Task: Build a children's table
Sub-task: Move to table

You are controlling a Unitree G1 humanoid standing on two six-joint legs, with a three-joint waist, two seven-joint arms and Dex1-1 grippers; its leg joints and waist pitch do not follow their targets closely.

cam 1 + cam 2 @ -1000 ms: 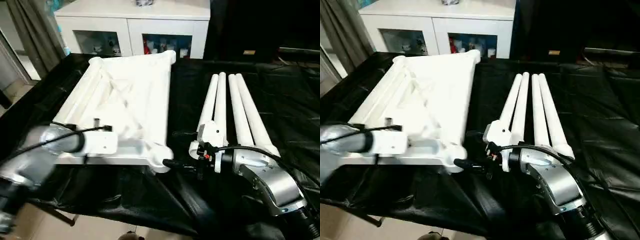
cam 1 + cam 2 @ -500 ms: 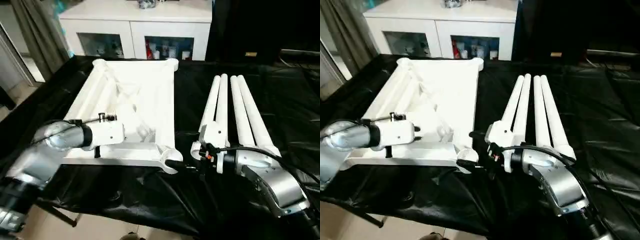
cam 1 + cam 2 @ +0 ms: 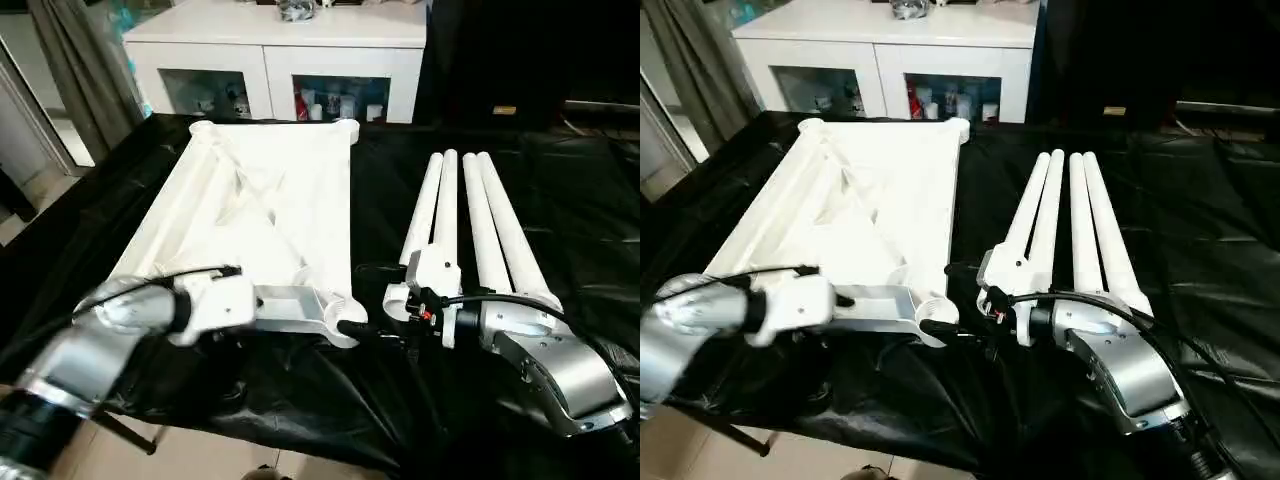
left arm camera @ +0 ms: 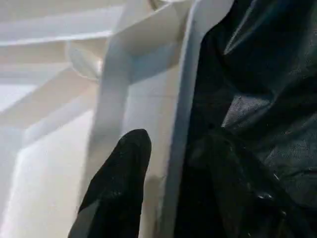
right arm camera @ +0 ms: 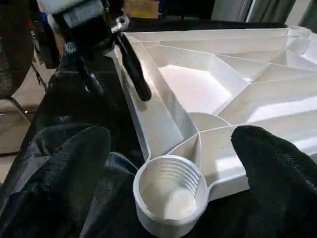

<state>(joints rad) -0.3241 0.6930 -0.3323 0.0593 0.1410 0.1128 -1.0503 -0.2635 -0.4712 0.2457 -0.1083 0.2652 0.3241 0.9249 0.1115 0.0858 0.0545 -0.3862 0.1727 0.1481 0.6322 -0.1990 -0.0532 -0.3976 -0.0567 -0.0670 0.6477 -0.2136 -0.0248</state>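
Four tubular legs [image 3: 470,215] are lying side by side on the black sheet [image 3: 580,200], right of the ribbed-side-up tabletop [image 3: 270,215]. I'm keeping the right gripper [image 3: 372,331] spread wide around its near corner socket [image 5: 169,191], while the left gripper [image 4: 173,163] is straddling the near rim, fingers parted, gripping nothing. Tabletop is looking light, stiff and slick, so I'm judging the rim or ribs the best hold.

white cabinet [image 3: 290,45] with glass-fronted shelves, black sheet [image 3: 580,200] over table, grey curtain [image 3: 85,70]
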